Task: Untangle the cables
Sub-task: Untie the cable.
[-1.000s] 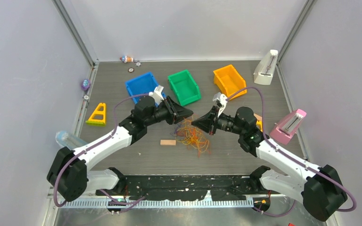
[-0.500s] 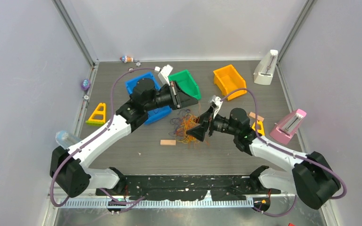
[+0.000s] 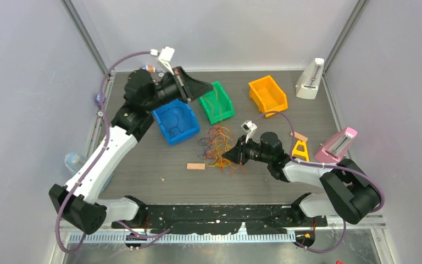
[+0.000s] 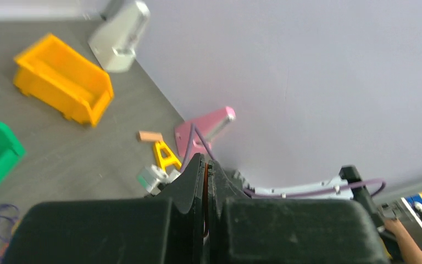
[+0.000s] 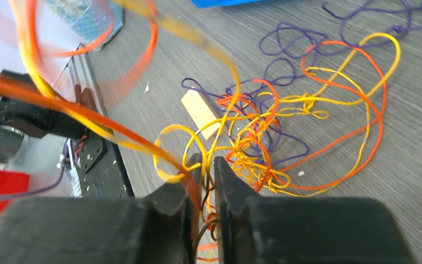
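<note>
Top external view | tangle of thin orange, yellow and purple wire cables is seen on the grey table | left gripper is held high, clamped on an orange strand, likely to draw it free | right gripper is pinched on low strands, likely anchoring the heap

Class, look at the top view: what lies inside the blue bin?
Dark purple cable loops lie on the floor of the blue bin. Its far corner is covered by the left arm, so anything there cannot be seen.
</note>
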Robot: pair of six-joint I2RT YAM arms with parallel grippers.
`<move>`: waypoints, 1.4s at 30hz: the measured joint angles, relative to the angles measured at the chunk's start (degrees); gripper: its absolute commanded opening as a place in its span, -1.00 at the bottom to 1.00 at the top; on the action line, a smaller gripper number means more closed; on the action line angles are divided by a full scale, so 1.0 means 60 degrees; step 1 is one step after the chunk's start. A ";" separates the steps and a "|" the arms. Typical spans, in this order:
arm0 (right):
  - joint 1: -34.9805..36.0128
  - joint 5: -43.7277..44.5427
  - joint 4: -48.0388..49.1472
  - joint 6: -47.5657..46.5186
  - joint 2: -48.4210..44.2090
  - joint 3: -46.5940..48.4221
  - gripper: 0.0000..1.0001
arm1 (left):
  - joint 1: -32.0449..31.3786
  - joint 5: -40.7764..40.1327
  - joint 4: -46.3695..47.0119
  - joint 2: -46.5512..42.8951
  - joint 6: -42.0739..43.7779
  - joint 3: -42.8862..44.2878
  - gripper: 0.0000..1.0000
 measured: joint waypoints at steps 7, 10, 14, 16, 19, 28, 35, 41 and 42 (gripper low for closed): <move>-0.0554 0.1898 -0.1399 0.0379 -0.0219 -0.0171 -0.68 | 0.1381 -0.0998 -0.1231 -0.1027 0.1155 0.1253 -1.00; -0.1096 0.2849 -0.2375 0.0463 -0.0419 -0.0186 -0.64 | 0.1756 -0.1807 -0.1814 -0.1603 0.1687 0.1406 -1.00; -0.1508 0.4473 -0.3883 0.0714 -0.0725 -0.0168 -0.29 | 0.1843 -0.3253 -0.2619 -0.2237 0.2448 0.1421 -1.00; -0.1563 0.5235 -0.4579 0.0943 -0.0889 -0.0131 0.01 | 0.1847 -0.4105 -0.2940 -0.2495 0.2776 0.1410 -1.00; -0.1588 0.6349 -0.5668 0.1246 -0.1224 0.0062 0.47 | 0.1898 -0.5078 -0.3122 -0.2805 0.3136 0.1344 -1.00; -0.1610 0.6889 -0.6247 0.0732 -0.2626 0.0255 0.78 | 0.1909 -0.5206 -0.3136 -0.2514 0.3461 0.1359 -1.00; -0.1483 0.4113 -0.4630 -0.0393 -0.2495 0.0506 0.99 | 0.1909 -0.4539 -0.3206 -0.1734 0.3464 0.1942 -1.00; -0.0841 0.2849 -0.3523 -0.0903 -0.0729 0.1861 0.99 | 0.1909 -0.4346 -0.3206 -0.1628 0.3461 0.2845 -1.00; -0.0718 0.2790 -0.3381 -0.0936 -0.0386 0.2120 0.99 | 0.1909 -0.4317 -0.3209 -0.1614 0.3464 0.3002 -1.00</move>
